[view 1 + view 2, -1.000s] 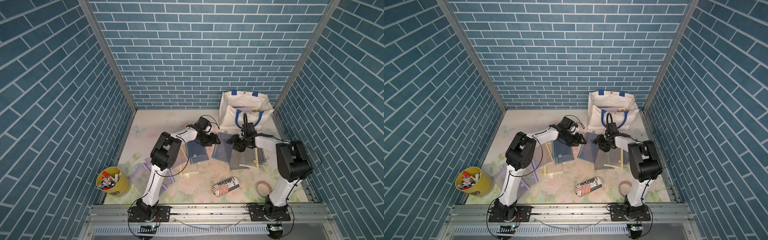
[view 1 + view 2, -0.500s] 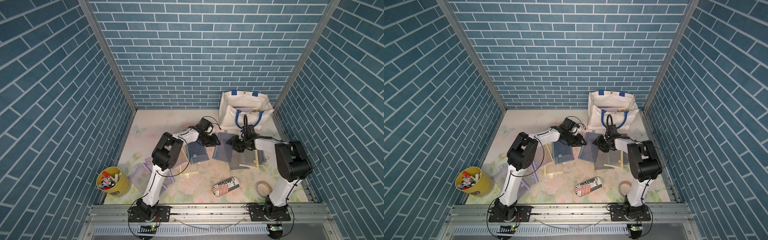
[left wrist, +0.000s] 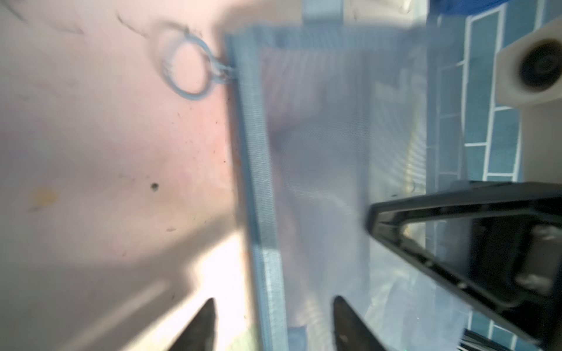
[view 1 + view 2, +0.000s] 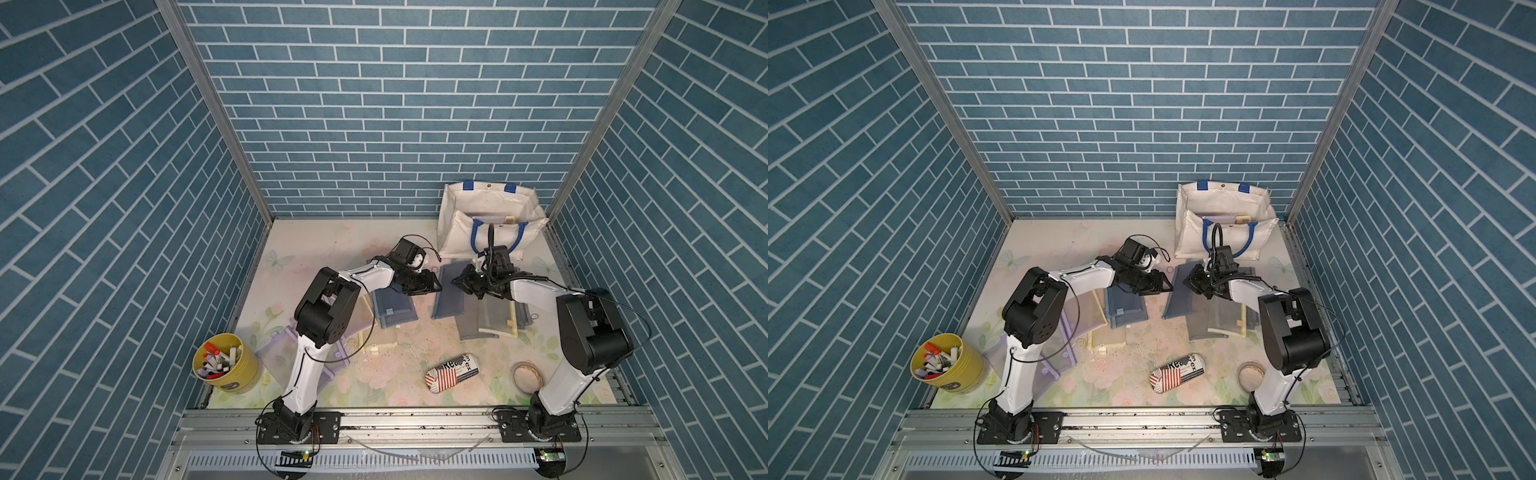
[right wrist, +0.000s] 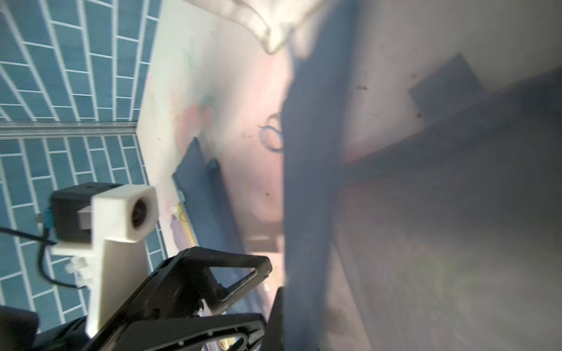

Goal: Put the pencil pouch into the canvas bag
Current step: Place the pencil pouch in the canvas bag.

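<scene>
The pencil pouch (image 4: 449, 296) (image 4: 1180, 300) is a flat blue mesh sleeve tilted between my two grippers, its right side raised off the table by my right one. In the right wrist view its edge (image 5: 310, 182) rises up through my right gripper (image 5: 292, 319), which is shut on it (image 4: 460, 281) (image 4: 1192, 283). My left gripper (image 3: 273, 304) is open, with the pouch's blue bound edge (image 3: 258, 182) between its fingertips (image 4: 432, 286) (image 4: 1165, 286). The off-white canvas bag (image 4: 457, 232) (image 4: 1192, 237) with blue handles stands open just behind, at the back right.
Blue-grey mesh pouches (image 4: 392, 307) lie under the left arm, grey ones with wooden strips (image 4: 490, 318) under the right arm, and a purple one (image 4: 282, 357) front left. A yellow cup of markers (image 4: 224, 365), a flag-print pouch (image 4: 453, 372) and a tape roll (image 4: 528, 376) sit near the front.
My right gripper has closed onto the pouch's edge. The left jaws narrowed and stand open again, a little nearer the pouch.
</scene>
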You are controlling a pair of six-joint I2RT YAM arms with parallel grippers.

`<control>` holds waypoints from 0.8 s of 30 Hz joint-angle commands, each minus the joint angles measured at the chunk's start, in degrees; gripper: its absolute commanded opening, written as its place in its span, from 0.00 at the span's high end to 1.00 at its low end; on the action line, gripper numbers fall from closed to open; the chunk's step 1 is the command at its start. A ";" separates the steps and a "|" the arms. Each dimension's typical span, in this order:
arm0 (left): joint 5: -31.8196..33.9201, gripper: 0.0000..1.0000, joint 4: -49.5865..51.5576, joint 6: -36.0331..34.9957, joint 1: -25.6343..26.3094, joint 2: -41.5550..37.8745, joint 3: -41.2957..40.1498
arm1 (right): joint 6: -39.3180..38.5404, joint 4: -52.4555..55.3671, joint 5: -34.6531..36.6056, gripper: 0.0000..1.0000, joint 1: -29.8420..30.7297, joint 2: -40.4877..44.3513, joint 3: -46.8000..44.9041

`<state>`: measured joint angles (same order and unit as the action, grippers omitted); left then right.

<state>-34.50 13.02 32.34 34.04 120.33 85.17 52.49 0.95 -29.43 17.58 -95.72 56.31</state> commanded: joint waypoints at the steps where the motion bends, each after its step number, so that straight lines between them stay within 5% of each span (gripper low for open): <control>1: 4.70 0.22 -0.32 -2.11 -1.88 -7.51 -3.59 | -0.36 6.04 1.04 1.00 0.17 6.85 5.03; 6: 11.23 0.01 4.89 -8.12 -2.85 -14.67 -4.75 | -2.68 17.10 6.85 1.00 0.19 10.09 18.61; 16: 18.01 0.01 12.02 -15.89 -2.99 -20.86 -1.98 | -0.53 22.93 23.91 1.00 -0.83 1.51 47.90; 24: 19.38 0.01 12.80 -17.26 -3.02 -24.95 -2.85 | 7.33 24.95 42.63 1.00 -3.07 -7.78 59.26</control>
<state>-16.49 24.34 16.91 31.05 98.06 81.71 54.83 22.79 3.51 15.27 -100.31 112.40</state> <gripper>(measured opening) 0.994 0.046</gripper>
